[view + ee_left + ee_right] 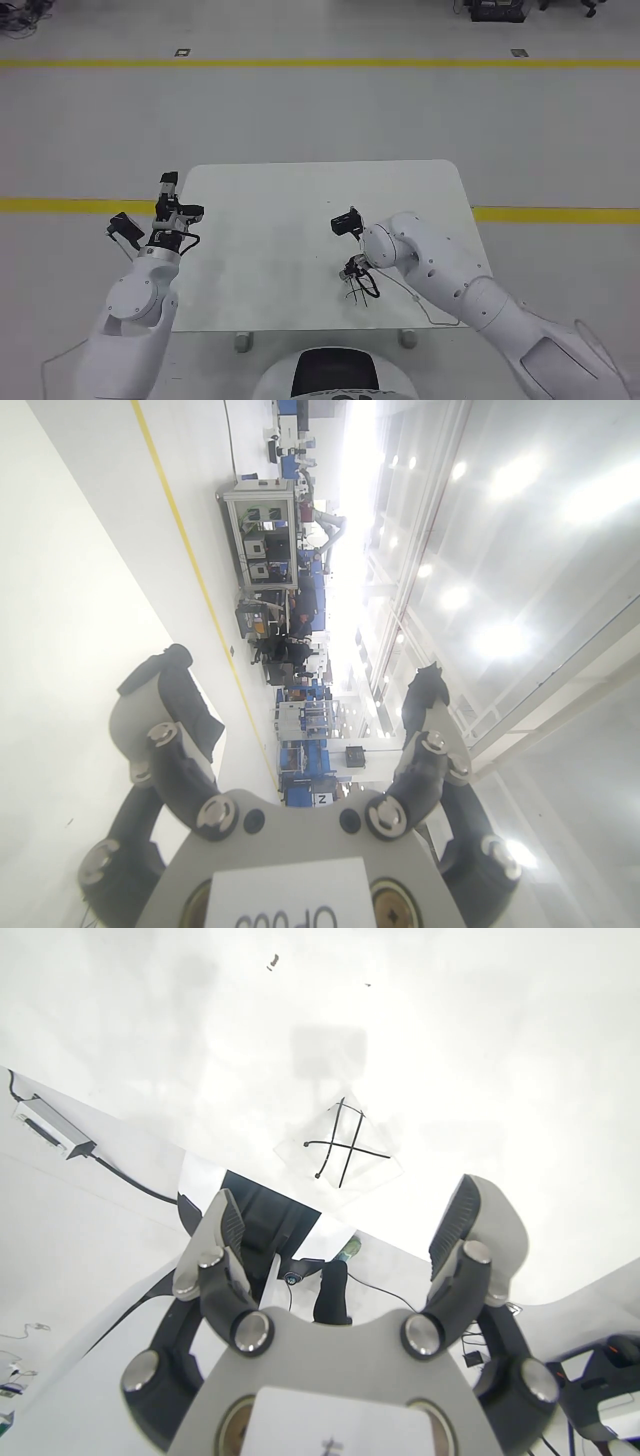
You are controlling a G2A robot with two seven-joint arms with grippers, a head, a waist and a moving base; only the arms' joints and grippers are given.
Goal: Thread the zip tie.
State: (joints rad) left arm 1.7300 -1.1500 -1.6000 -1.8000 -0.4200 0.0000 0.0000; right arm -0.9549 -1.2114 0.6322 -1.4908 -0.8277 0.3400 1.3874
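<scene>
My left gripper point(300, 665) was spread wide at the table's point(300, 200) left edge. My right gripper point(345, 1190), spread wide too, hung over the black zip ties point(350, 1146), crossed by the near edge, maybe three.

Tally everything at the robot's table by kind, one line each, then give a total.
Table: 1
Grippers: 2, the left gripper and right gripper
Heap of black zip ties: 1, singles overlap too much to count
Clear sheet under it: 1
Total: 5

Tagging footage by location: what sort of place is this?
Probably a factory or lab hall: yellow floor lines, an open equipment rack and rows of bright ceiling lights.
</scene>
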